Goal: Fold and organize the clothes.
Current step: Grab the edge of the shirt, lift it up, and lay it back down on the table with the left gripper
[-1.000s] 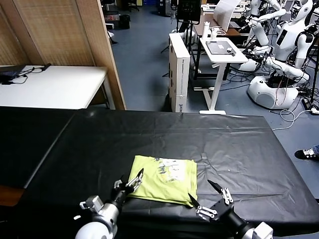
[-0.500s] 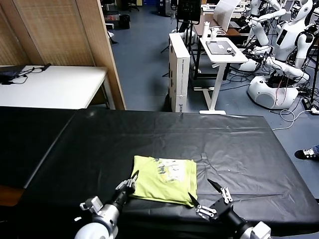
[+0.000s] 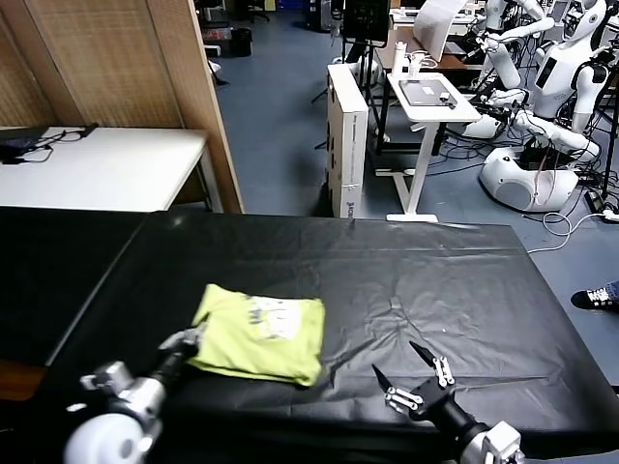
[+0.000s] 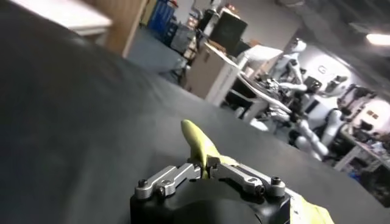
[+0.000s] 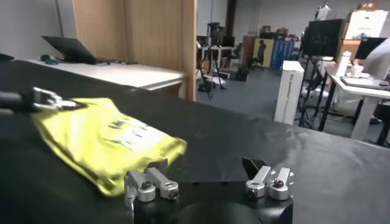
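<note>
Left gripper point(image 3: 186, 338): low over the near left part of the black table point(image 3: 435, 280), fingers pressed together on the near-left edge of the folded T-shirt point(image 3: 257, 332); in the left wrist view point(image 4: 204, 168) a yellow-green fold rises from between the closed fingers. T-shirt: lime yellow-green, a compact folded rectangle with a pale printed patch on its upper face, lying just ahead and to the right of that gripper, on the left-centre of the table; the edge at the pinch seems a little lifted. Right gripper point(image 3: 414, 376): at the near right edge of the table, fingers spread wide and holding nothing, well apart from the T-shirt, which lies off to its left point(image 5: 103, 141). Beyond the table: white desk point(image 3: 106, 164), wooden partition point(image 3: 126, 68), white cardboard box point(image 3: 348, 135), white humanoid robots point(image 3: 542, 87).
</note>
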{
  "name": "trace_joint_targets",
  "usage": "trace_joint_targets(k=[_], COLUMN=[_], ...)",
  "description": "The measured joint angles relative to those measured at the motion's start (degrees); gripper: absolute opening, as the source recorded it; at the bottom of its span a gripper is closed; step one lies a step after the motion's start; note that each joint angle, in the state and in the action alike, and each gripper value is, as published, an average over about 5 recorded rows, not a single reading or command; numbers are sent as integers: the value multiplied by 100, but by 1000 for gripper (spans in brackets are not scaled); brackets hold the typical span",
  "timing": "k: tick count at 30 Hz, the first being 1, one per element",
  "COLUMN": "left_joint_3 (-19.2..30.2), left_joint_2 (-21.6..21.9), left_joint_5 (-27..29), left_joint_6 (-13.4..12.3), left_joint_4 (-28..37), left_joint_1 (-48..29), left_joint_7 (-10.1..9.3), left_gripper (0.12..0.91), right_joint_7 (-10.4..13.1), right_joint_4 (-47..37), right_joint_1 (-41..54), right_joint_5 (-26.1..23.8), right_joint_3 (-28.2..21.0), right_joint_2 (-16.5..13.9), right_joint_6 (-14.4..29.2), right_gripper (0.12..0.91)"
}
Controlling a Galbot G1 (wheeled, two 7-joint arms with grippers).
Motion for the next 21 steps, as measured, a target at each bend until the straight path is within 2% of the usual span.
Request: trace_joint_targets(k=[5,10,13,16,21], left_joint_3=[-595,-566,-134,575,1956], left_joint_2=[362,272,3,-392,-1138], left_joint_5=[-334,-263,5,160,352], left_joint_6=[207,497,634,697,683], left_joint_4=[-264,-834,-1197,-1385,-1268], left_joint_1=[93,-26,-208,-424,-685], left_joint_7=[-241,-587,-758,-929,-994], left_gripper=[183,183,183,183,183], right_joint_7=[-12,-14,-14,-10,3], right_joint_4=[-82,-94,-73,-66,-75], right_joint_1=[72,23,-47,-115,-170], right_joint_5=[9,-39,-96,-165,-269], right_joint_3=[-24,25,83,129,137], right_joint_2=[30,79,124,180,274], right_joint_6=[20,31,32,35,26], right_gripper=[907,907,907,907,907])
